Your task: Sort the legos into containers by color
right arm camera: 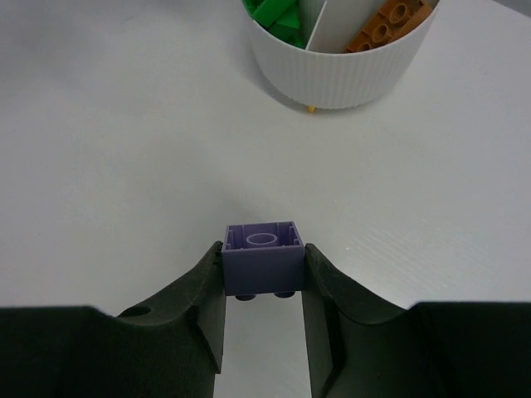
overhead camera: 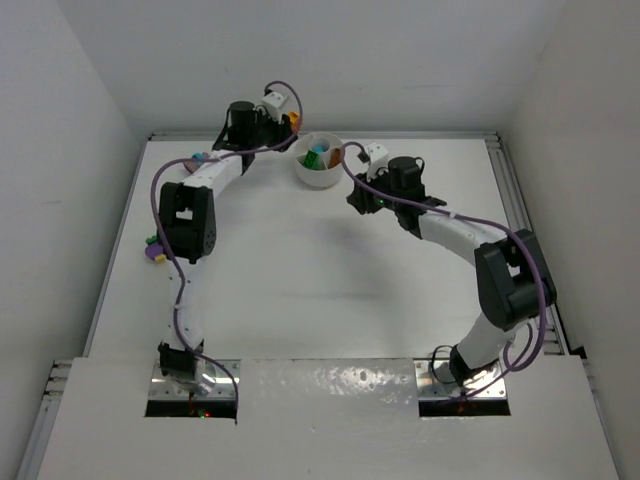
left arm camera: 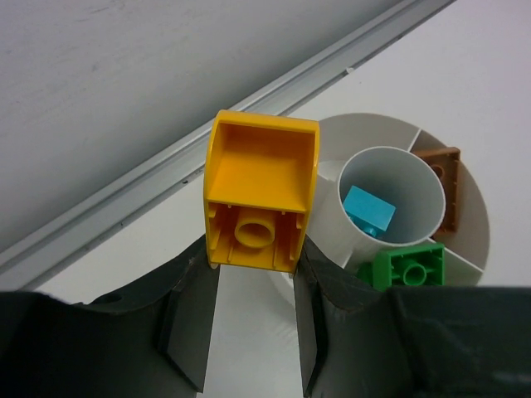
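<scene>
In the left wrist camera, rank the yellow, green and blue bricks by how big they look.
1. yellow brick, though it is nearest the camera.
2. green brick, though it is partly hidden.
3. blue brick.

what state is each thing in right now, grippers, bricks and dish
left gripper, shut on the yellow brick beside the dish
right gripper, shut on the purple brick, short of the dish
dish, upright, partly filled
teal brick, lying in the central well
green brick, in an outer section
orange brick, in another outer section
</scene>
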Motion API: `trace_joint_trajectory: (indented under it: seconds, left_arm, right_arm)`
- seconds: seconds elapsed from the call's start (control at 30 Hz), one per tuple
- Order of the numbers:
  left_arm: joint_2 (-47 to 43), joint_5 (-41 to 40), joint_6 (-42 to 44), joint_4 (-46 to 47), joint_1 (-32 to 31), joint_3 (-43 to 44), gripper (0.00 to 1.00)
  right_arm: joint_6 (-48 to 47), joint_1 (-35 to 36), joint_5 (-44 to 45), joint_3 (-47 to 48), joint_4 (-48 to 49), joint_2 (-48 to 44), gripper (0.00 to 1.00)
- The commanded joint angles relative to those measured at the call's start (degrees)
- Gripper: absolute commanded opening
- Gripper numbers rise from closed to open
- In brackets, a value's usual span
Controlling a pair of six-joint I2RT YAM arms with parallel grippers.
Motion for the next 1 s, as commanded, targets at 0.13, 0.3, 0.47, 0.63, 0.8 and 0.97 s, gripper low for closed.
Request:
trace_joint_trajectory:
  seconds: [0.13,0.3,0.47,0.63,0.8,0.97]
  left_arm:
    - [5.5,-7.5,-3.6,8.5,-3.7,5.9,0.00]
    - [7.5,-9.9,-5.9,8.3,-4.5,7.0,0.00]
    - [7.5,-10.5,-7.1,7.0,-4.6,6.4,0.01]
    - [7.3,-10.2,-6.8,5.7,-4.7,5.6,0.09]
    - [6.6,-9.9,-5.4,4.2,-4.9,6.0,0.11]
    - [6.0,-9.5,-3.6,2.2,-5.2,5.6,0.18]
  right_arm:
    - [5.2,0.0,1.0,4.8,1.5,2.6,0.00]
    - [5.5,-0.1,1.3,5.7,0.1,3.0,0.00]
    - [5.3,0.0,1.3,5.1,0.3,2.6,0.00]
    - [4.8,0.0,1.3,3.8,0.6,1.9,0.00]
    - [3.8,0.0,1.8,3.1,0.8,1.1,0.00]
    - [3.6,0.1,1.6,2.4,2.0,0.5,0.00]
